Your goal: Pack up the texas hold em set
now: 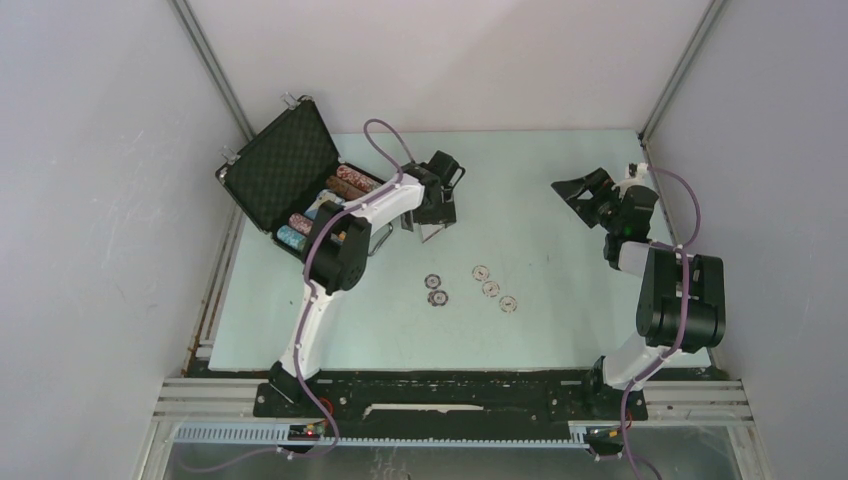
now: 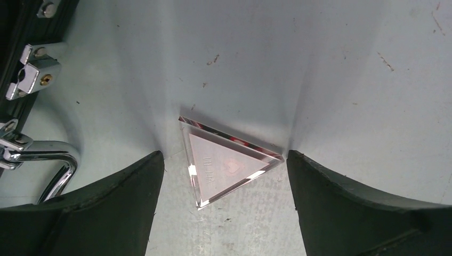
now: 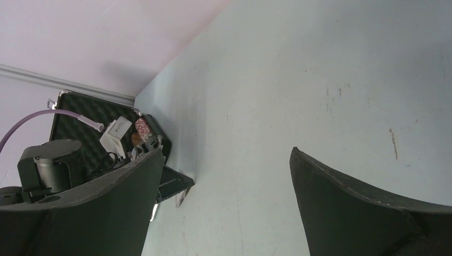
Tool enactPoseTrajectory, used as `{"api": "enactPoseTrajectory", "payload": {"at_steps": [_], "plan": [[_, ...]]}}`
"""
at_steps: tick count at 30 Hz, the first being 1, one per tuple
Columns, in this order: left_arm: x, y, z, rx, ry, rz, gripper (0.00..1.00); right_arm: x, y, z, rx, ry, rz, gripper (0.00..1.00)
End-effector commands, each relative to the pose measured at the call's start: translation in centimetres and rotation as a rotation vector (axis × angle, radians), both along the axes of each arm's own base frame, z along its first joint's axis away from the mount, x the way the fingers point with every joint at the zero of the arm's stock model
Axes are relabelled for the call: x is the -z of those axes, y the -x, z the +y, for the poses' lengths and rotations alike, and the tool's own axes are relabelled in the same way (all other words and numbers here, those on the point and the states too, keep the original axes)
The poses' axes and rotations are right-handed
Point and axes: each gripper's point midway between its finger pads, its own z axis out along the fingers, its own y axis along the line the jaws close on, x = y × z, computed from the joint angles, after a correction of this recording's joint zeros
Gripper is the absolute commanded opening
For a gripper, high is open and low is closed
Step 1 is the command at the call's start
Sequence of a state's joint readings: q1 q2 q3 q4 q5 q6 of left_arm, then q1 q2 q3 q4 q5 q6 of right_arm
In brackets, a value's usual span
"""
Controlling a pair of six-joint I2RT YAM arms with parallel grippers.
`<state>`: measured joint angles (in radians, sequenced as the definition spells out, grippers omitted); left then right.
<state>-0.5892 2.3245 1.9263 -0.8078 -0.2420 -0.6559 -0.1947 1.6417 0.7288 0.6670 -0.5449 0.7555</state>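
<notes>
The black case stands open at the back left, with rows of multicoloured chips in its base. Several loose poker chips lie on the mat mid-table. A clear triangular "ALL IN" marker lies flat on the mat; it also shows in the top view. My left gripper is open just above it, with one finger on each side, neither touching it. My right gripper is open and empty over bare mat at the back right. Card decks are in the case between the chips; button and die are not visible.
The case's chrome handle and a latch sit just left of my left gripper. Grey enclosure walls close in the left, back and right sides. The right wrist view shows the far case and the left arm.
</notes>
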Motion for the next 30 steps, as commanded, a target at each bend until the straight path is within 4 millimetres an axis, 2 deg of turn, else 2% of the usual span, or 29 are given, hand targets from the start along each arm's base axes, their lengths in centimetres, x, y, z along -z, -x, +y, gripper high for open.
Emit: {"api": "enactPoseTrajectory", "payload": {"at_steps": [1, 9, 13, 21, 25, 30], "plan": [[0.0, -0.1, 0.0, -0.029, -0.044, -0.011, 0.89, -2.2, -1.2, 0.0, -0.010, 0.004, -0.075, 0.98], [-0.2, 0.4, -0.2, -0.054, -0.073, -0.039, 0.89, -2.2, -1.2, 0.0, -0.013, -0.007, -0.074, 0.97], [0.2, 0.5, -0.8, -0.040, -0.054, -0.022, 0.81, -2.1, -1.2, -0.1, -0.010, -0.008, -0.073, 0.97], [0.2, 0.7, -0.2, -0.044, -0.067, -0.031, 0.71, -2.0, -1.2, -0.1, -0.010, -0.012, -0.071, 0.97], [-0.4, 0.6, -0.4, -0.011, -0.057, -0.044, 0.63, -2.1, -1.2, -0.1, -0.010, -0.013, -0.071, 0.97], [-2.0, 0.3, -1.0, 0.064, -0.036, -0.077, 0.59, -2.0, -1.2, -0.1, -0.011, -0.012, -0.070, 0.97]]}}
